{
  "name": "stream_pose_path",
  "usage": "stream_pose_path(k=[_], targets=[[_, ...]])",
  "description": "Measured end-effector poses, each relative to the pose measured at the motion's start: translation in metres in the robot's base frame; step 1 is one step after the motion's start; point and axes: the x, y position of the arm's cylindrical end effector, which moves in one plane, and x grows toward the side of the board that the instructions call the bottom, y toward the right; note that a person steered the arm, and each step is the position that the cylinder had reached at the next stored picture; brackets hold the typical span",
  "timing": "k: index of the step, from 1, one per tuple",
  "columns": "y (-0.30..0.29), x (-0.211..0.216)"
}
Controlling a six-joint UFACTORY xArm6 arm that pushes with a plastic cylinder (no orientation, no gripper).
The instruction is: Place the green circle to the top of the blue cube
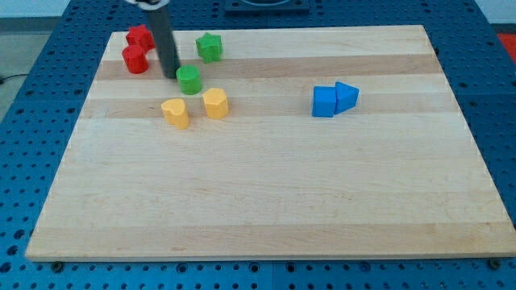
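Rod end, my tip, stood against the green circle on its left, with no hand on the arm to spread or pinch. Two red blocks lay to the tip's left and two yellow blocks just below the circle. The blue cube sat well apart on the tabletop, touching a blue wedge.

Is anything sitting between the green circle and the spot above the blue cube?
Nothing visible. The board between the green circle and the blue cube is bare; the green star sits off that line.
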Motion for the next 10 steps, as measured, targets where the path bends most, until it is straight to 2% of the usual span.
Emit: stream_pose_path(k=[1,4,6,8,9,10], targets=[[-0.012,0.02],[0.178,0.027],[0.23,0.0],[0.244,0.008],[0.243,-0.031],[0.207,-0.102]])
